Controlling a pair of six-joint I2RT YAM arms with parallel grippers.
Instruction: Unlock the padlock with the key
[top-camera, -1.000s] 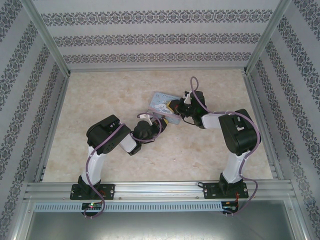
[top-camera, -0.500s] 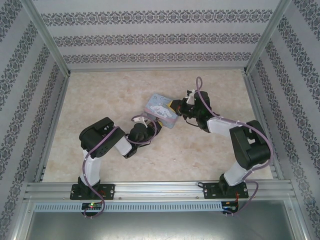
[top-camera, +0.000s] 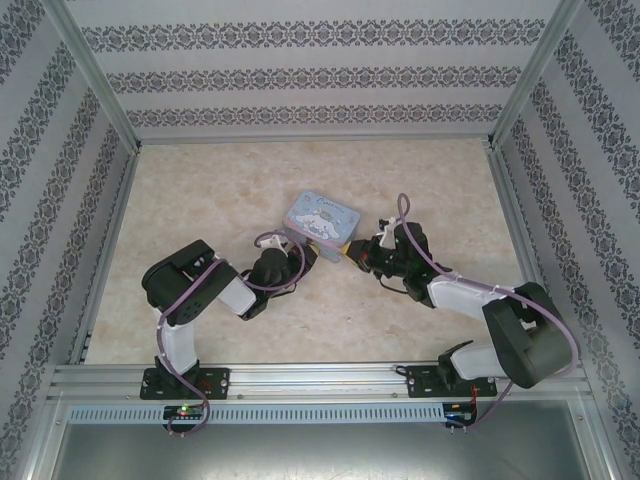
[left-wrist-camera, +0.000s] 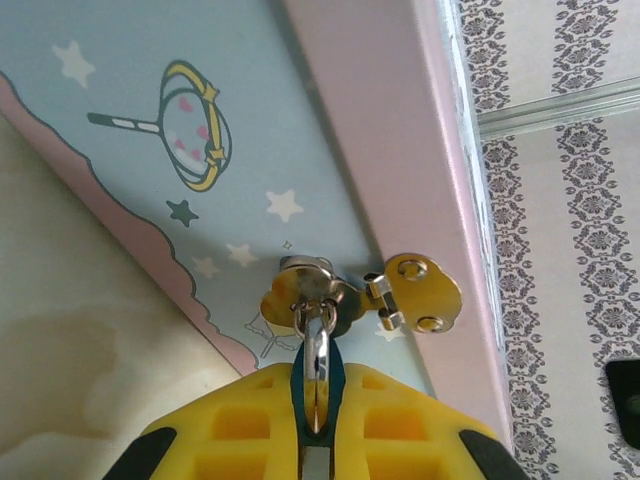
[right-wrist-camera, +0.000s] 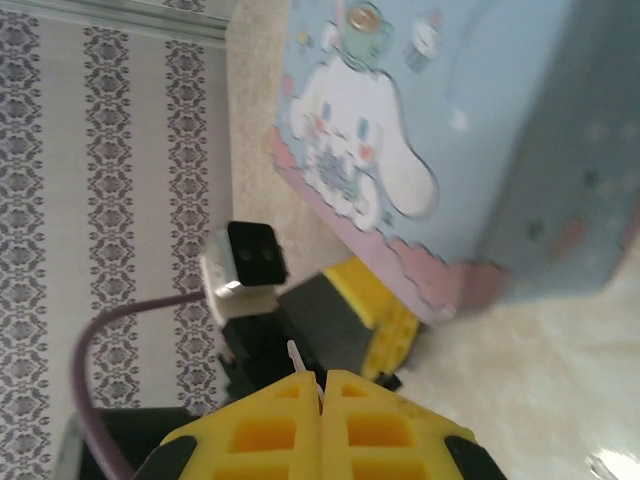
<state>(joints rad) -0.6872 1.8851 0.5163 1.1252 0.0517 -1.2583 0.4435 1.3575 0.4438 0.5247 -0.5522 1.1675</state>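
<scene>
A: Padlock (left-wrist-camera: 316, 350) – where's it seen?
B: It's hooked thru the gold clasp (left-wrist-camera: 415, 295) on the blue tin's (top-camera: 322, 220) side. Its blue body is pinched by the left gripper (left-wrist-camera: 318, 390), shut tight on it.
A: & the right gripper (right-wrist-camera: 320, 383)?
B: It's held just beside the tin's near corner, fingers pressed together. A thin sliver, prob. the key (right-wrist-camera: 296, 357), is nipped btwn them.
A: & the tin?
B: It's seen near the middle of the table (top-camera: 200, 190), btwn both grippers.
</scene>
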